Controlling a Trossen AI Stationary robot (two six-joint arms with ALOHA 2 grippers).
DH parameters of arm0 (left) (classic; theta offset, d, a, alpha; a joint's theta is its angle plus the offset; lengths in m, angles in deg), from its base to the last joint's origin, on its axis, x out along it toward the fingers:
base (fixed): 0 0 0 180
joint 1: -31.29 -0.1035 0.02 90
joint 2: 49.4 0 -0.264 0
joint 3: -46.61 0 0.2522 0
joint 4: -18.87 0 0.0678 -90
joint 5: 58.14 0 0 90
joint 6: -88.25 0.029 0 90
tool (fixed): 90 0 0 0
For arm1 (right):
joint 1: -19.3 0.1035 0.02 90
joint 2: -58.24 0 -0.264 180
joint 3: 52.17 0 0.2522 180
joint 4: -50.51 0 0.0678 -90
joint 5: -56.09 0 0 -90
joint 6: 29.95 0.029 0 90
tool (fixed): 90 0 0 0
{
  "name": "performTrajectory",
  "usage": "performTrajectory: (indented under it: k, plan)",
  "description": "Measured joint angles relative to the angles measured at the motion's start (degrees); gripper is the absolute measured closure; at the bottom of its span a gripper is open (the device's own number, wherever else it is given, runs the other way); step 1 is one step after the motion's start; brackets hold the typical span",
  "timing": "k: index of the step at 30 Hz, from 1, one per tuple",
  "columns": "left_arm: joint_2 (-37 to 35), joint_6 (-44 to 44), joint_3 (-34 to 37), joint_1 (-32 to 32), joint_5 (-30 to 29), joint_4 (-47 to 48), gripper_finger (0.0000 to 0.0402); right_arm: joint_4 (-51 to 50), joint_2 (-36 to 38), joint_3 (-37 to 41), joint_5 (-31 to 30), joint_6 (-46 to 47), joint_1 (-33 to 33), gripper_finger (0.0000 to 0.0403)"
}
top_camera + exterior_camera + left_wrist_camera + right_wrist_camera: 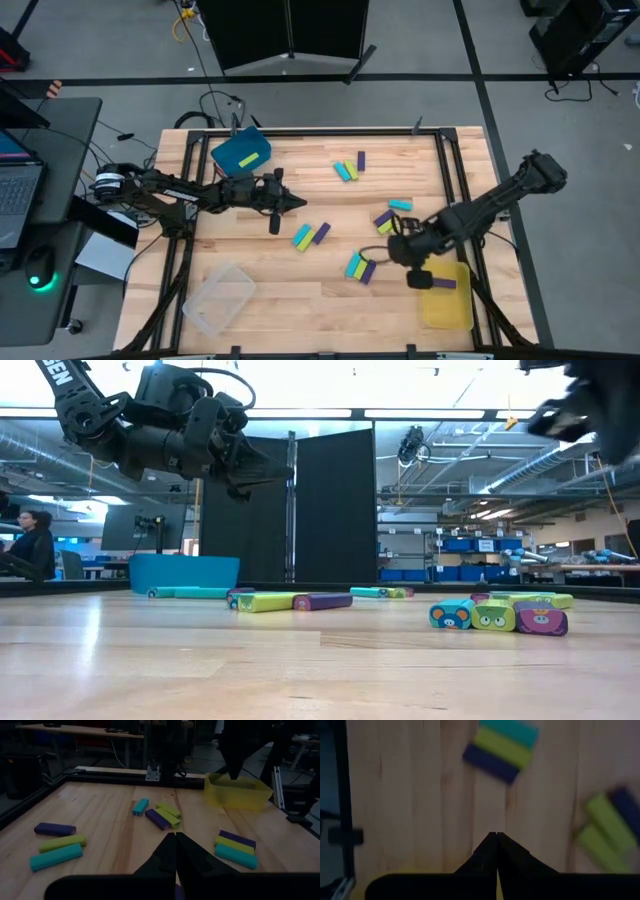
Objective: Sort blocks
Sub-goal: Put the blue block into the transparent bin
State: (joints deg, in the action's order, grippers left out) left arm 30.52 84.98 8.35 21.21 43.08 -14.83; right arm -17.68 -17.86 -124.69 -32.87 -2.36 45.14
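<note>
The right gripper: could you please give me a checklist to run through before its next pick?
1. Right gripper empty: ok, nothing between the fingers.
2. Right gripper open for a pick: not ok, it is shut.
3. Left gripper out of the way: ok, shut and empty, above the table's left half.
4. Target free to grasp: not ok, the trio ahead lies side by side, touching.
5. One colour per bin: ok so far. The yellow bin shows a purple block, the blue bin a lime block.
</note>
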Motion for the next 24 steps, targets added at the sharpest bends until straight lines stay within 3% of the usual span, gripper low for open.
performTrajectory:
  k: [9, 24]
  plan:
    - [0.0, 1.3, 0.0, 0.4, -0.2, 2.5, 0.0392, 15.5, -1.5, 5.1, 0.3, -13.2, -9.3, 0.0395]
    - [0.0, 1.5, 0.0, 2.2, -2.8, 2.9, 0.0392, 28.5, -16.7, 5.3, 8.6, -25.1, -17.4, 0.0395]
